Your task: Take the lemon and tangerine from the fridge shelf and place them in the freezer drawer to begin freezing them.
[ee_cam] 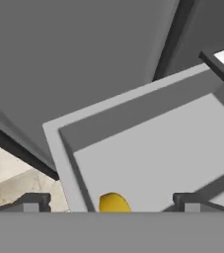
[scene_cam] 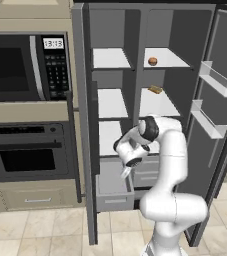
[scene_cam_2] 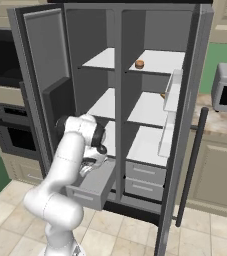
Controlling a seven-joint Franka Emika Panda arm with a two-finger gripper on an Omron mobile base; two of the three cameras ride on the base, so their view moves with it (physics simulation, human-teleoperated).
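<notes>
My gripper [ee_cam: 112, 206] is open, its fingertips [ee_cam: 33, 202] wide apart over the pulled-out freezer drawer [ee_cam: 148, 148]. The yellow lemon [ee_cam: 113, 202] shows between the tips, inside the drawer near a corner, with clear gaps to both fingers. In the left base view the gripper [scene_cam: 126, 172] points down over the grey drawer [scene_cam: 114, 202] at the fridge's lower left. It hangs above the same drawer [scene_cam_2: 85, 194] in the right base view, gripper [scene_cam_2: 88, 168]. The tangerine [scene_cam: 152, 61] [scene_cam_2: 139, 64] sits on the top right fridge shelf.
A tan-brown elongated food item [scene_cam: 155, 89] lies on the second right shelf. Both fridge doors stand open, the right one [scene_cam: 220, 115] carrying door bins. Two shallower grey drawers [scene_cam_2: 145, 180] sit to the right of the freezer drawer. A microwave and oven [scene_cam: 27, 100] stand left.
</notes>
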